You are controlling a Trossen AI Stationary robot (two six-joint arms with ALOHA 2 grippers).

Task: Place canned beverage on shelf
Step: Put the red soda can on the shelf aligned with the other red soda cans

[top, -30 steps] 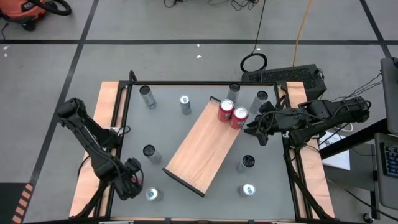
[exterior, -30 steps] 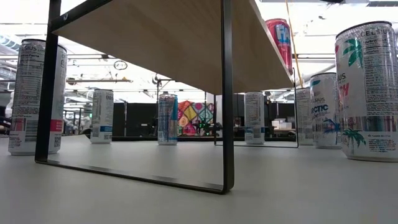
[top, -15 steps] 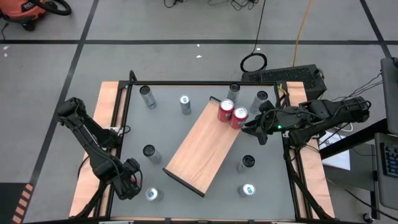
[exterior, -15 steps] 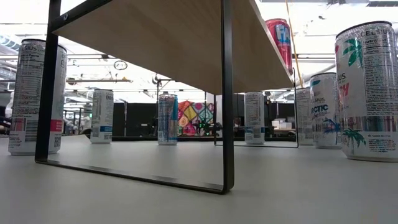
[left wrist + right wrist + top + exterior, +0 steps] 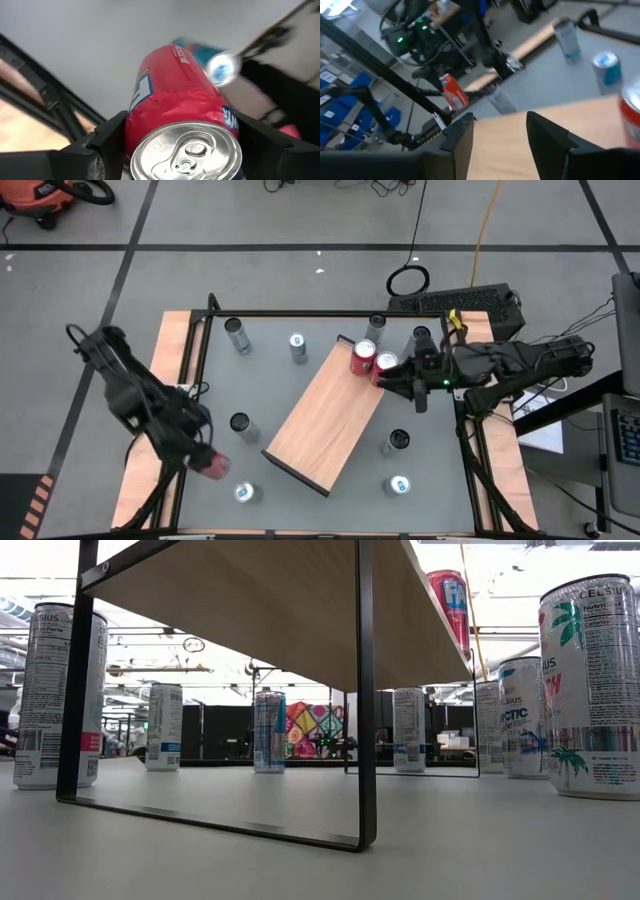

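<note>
1. Looking down in the high view: left gripper (image 5: 207, 463) sat at the near-left corner of the table (image 5: 300, 405), clamped on a red can (image 5: 214, 464). The shelf (image 5: 325, 420) lay diagonally mid-table with two red cans (image 5: 373, 363) on its far end. Right gripper (image 5: 392, 378) was just beside those two, at the shelf's far-right edge. Silver cans (image 5: 238, 424) stood scattered around the shelf.
2. Low view: shelf board (image 5: 270, 600) overhead on black legs (image 5: 366, 690), one red can (image 5: 449, 600) visible on top at its far end. Tall cans (image 5: 592, 680) stood on the table around it. Neither gripper showed.
3. Left wrist view: fingers (image 5: 107, 137) closed on both sides of the red can (image 5: 182, 120), lid toward the camera.
4. Right wrist view: fingers (image 5: 547, 132) were parted with nothing between them, over the shelf (image 5: 520, 150). The left arm's red can (image 5: 454, 92) showed far off.
</note>
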